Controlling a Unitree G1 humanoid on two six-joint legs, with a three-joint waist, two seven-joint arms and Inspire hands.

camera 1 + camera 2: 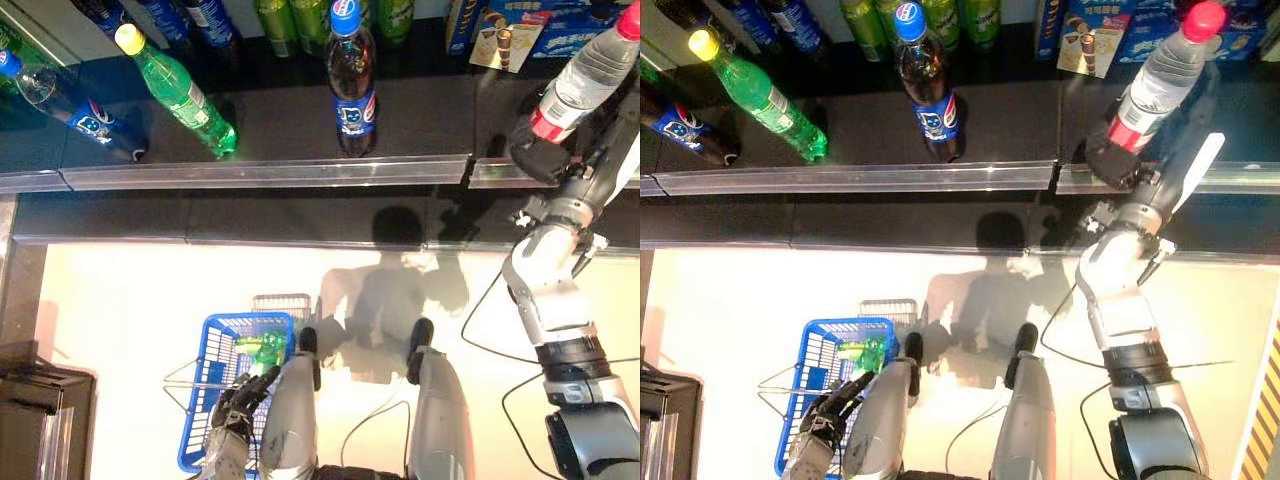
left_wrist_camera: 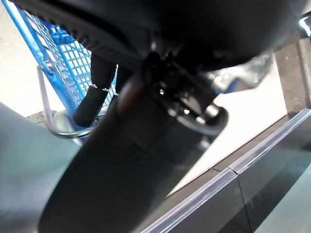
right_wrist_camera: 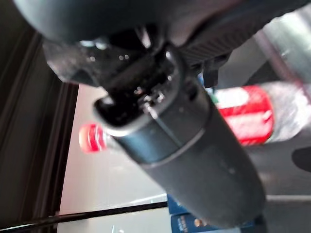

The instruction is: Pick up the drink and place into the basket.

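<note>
My right hand [image 1: 1118, 160] is up at the dark shelf [image 1: 300, 125] on the far right, open at the lower body of a clear plastic bottle with a red cap and red label [image 1: 1160, 85]. The bottle stands tilted, its cap leaning away to the far right, and my fingers are still spread beside it, so the drink is not yet held in that hand and still stands at the shelf's front edge. My right wrist view shows the red label [image 3: 243, 114] just past my thumb, and the red cap [image 3: 92, 137].

My left hand [image 1: 235, 405] is down near me on the left, curled round the wire handle [image 2: 48, 111] of a blue plastic mesh basket [image 1: 215, 345]. A green bottle [image 1: 262, 348] lies inside the basket.

Further left on the shelf stand a dark cola bottle with a blue cap [image 1: 352, 85], a green bottle with a yellow cap [image 1: 180, 92], tilted, and another dark bottle with a blue label [image 1: 70, 105], also tilted.
</note>
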